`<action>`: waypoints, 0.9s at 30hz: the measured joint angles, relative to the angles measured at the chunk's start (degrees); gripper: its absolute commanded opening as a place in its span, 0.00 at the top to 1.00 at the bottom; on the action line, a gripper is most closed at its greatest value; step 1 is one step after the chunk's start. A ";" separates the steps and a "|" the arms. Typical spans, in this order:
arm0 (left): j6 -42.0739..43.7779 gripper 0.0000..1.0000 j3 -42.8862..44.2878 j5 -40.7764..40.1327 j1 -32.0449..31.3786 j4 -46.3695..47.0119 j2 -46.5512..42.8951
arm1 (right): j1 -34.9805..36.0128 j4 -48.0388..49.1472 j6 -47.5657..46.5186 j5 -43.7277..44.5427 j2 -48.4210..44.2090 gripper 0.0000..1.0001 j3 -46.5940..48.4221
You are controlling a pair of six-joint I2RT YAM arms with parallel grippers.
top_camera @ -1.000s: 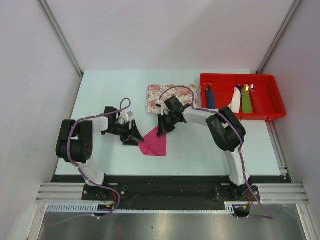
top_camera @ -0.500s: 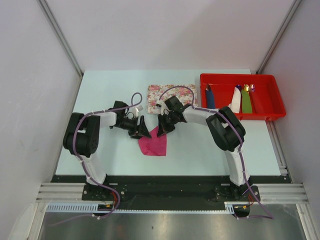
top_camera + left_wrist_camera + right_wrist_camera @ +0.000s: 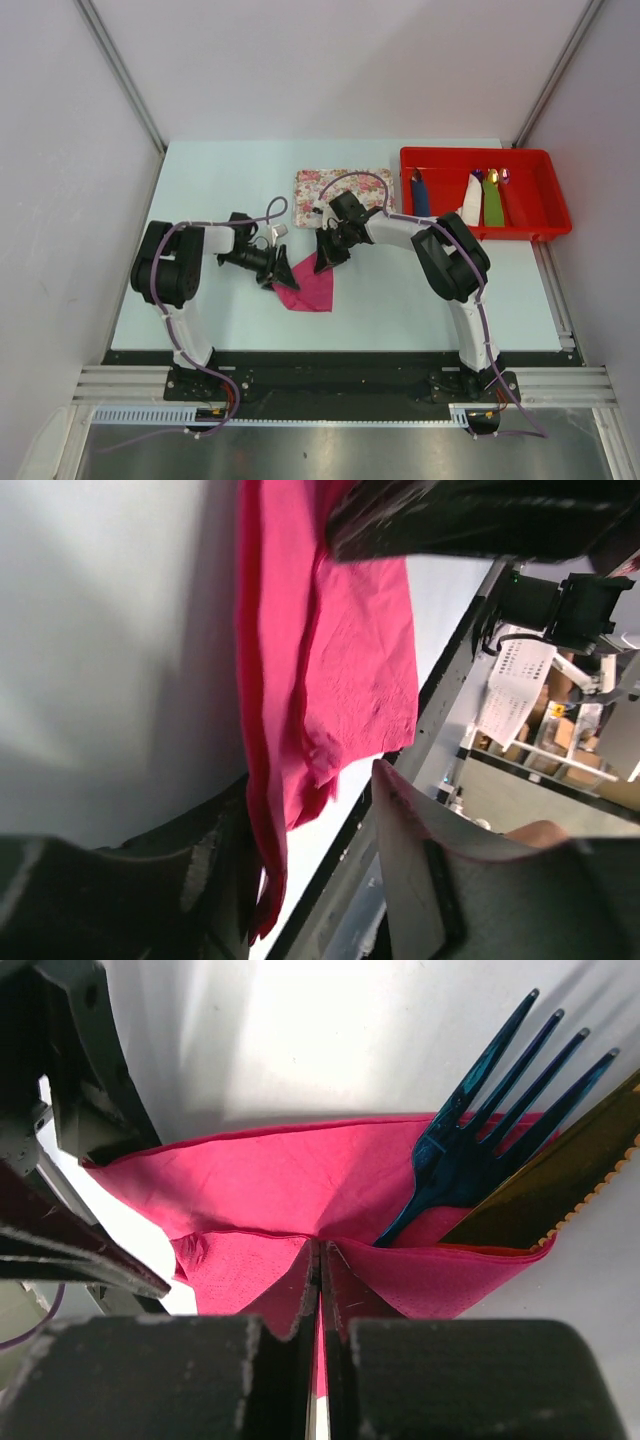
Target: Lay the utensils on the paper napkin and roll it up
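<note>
Evidently the wrapping is under way: the napkin (image 3: pixel 310 290) lies near the middle of the surface (image 3: pixel 200 190), between the two arms, doubled over on itself rather than spread flat. The right pincer (image 3: pixel 324 262) is closed on a raised fold at the napkin's far side. In its wrist view the two fingers (image 3: pixel 450 1380) meet with pink paper nipped in the seam. I judge that this hold keeps the flap drawn over the cutlery. The fork (image 3: pixel 480 1130) and knife (image 3: pixel 550 1195) lie side by side with their handles tucked under the fold, while the tines and serrated blade stick out past the paper.

The left pincer (image 3: pixel 284 272) sits at the napkin's left edge with its jaws apart. A loose, layered edge of paper hangs between them, lying against the dark finger and clear of the pale one (image 3: pixel 420 870). It looks placed to take that edge, so that one side can be turned while the other is pinned.

Much is hidden. The handles are under paper, so I cannot tell how far in they reach or whether they sit centred. From above, both pincers cover the napkin's upper part and no cutlery shows there at all. The left wrist view is close and tilted, and how many layers the hanging edge has is hard to make out. The right arm crosses part of the floral tray (image 3: pixel 340 185) behind it.
</note>
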 measured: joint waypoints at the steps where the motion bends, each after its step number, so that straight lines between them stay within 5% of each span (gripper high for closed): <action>1: -0.09 0.57 -0.44 0.15 0.22 -0.50 0.00 | 0.00 0.00 0.02 0.00 0.00 0.98 0.00; 9: -3.10 0.81 -2.67 -1.22 2.97 -0.81 -2.71 | 0.00 0.00 0.02 0.00 0.00 0.98 0.00; 27: -18.16 0.82 -2.89 -1.99 -10.47 14.62 -7.15 | 0.00 -0.09 0.37 0.04 0.09 0.98 0.09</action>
